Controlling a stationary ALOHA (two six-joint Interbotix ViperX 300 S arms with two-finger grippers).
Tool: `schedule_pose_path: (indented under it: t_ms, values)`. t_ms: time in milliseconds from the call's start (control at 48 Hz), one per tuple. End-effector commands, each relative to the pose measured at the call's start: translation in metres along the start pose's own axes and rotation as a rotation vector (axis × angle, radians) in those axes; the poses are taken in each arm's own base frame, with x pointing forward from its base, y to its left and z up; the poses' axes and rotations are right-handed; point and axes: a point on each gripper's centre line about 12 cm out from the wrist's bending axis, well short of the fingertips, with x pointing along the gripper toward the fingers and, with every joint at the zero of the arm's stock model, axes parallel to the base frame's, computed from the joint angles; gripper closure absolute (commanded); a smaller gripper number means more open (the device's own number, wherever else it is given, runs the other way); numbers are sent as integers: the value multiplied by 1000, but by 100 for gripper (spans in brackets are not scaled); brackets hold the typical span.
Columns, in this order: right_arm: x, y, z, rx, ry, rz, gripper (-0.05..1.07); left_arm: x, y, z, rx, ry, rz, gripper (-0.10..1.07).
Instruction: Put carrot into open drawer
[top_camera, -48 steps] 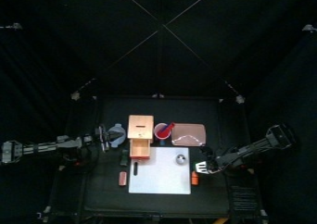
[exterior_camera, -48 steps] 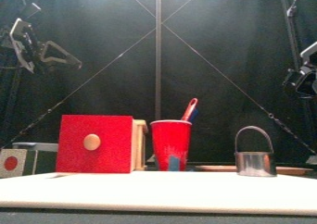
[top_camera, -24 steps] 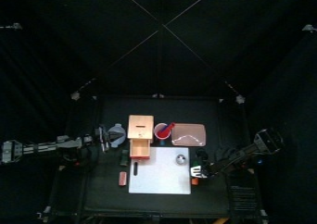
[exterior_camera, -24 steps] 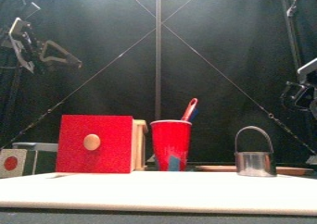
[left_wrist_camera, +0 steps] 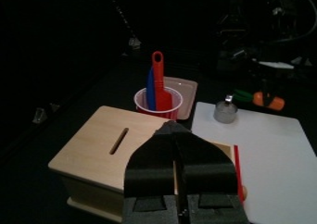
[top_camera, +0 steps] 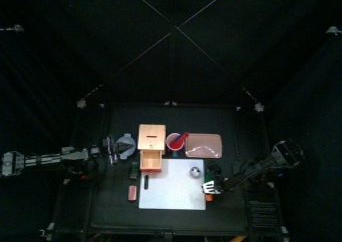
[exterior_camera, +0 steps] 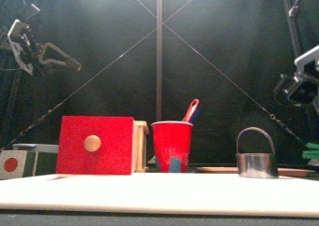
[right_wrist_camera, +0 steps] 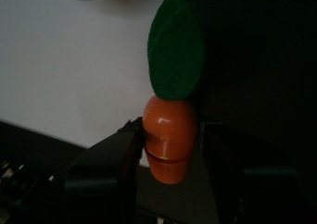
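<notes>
The carrot [right_wrist_camera: 170, 146], orange with a green leaf, is held up off the table at the right edge of the white sheet [top_camera: 171, 192]. My right gripper [right_wrist_camera: 170, 135] holds it with a jaw against each side. From the left wrist view the carrot [left_wrist_camera: 269, 100] shows far off under that gripper [top_camera: 210, 187]. The tan wooden box [top_camera: 151, 139] has its drawer [top_camera: 152, 164] pulled out toward the front, and the drawer's red face with a knob [exterior_camera: 93, 144] shows in the front view. My left gripper [left_wrist_camera: 183, 161] is shut and empty, held above the box.
A red cup [top_camera: 175, 141] with a red-and-blue utensil stands right of the box. A small metal pail [exterior_camera: 256, 161] with a handle stands on the sheet's far right. A darker reddish stick [top_camera: 131, 192] lies left of the sheet. A pinkish board [top_camera: 205, 144] lies behind.
My right arm has lifted the carrot at the sheet's edge. The left arm has not moved.
</notes>
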Motion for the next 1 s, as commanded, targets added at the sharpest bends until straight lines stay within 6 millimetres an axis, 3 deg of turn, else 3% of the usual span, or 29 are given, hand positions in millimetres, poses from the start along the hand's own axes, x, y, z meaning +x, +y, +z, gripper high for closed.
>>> schedule_pose_path:
  t_ms: [0, 146, 438, 625, 812, 979]
  values:
    - [-34, 28, 21, -25, -71, 125, 43, 2, 0, 5, -1, -14, -1, 98]
    - [-39, 53, 52, -117, -182, 199, 43, 1, 0, 1, -1, -3, -1, 98]
    - [15, 100, 90, -325, -174, 176, 43, 2, 0, 3, -1, -8, -1, 98]
    - [20, 146, 119, -425, -149, 167, 43, 2, 0, 4, 0, -11, 2, 98]
    - [52, 171, 150, -491, -45, 52, 42, 2, 0, 2, 2, 0, 0, 98]
    - [64, 200, 171, -557, 47, 17, 42, 2, 1, 2, 7, 0, 3, 98]
